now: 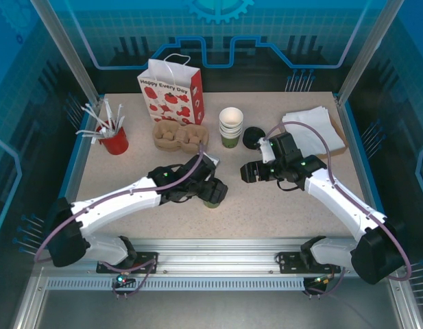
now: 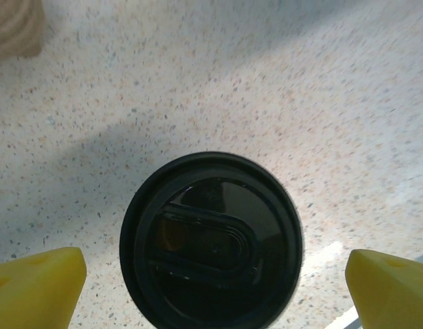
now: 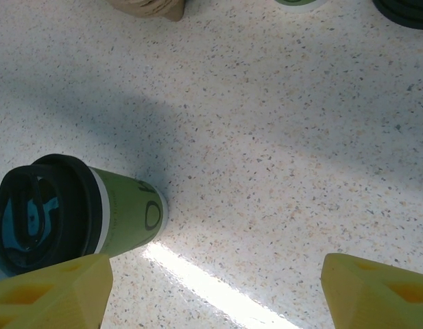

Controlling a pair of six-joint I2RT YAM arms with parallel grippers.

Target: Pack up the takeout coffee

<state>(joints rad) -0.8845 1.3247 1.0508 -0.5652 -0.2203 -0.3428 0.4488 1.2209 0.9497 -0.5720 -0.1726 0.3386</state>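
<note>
Small green paper takeout coffee cup with a cream band and round black plastic lid (image 1: 211, 203) (image 2: 211, 240) (image 3: 74, 216) is standing upright on the speckled bench (image 1: 266, 219), front centre. Left hand (image 1: 211, 192) (image 2: 211, 295) is being held released directly above it; yellow fingers (image 2: 36, 288) are sitting wide on either side of the lid, not touching. Right hand (image 1: 247, 171) (image 3: 211, 295) is being held released too, with nothing between its fingers, near the cup's right side. Brown pulp cup carrier (image 1: 177, 135) and red-and-white paper bag (image 1: 171, 89) are standing behind the cup, well apart from it.
</note>
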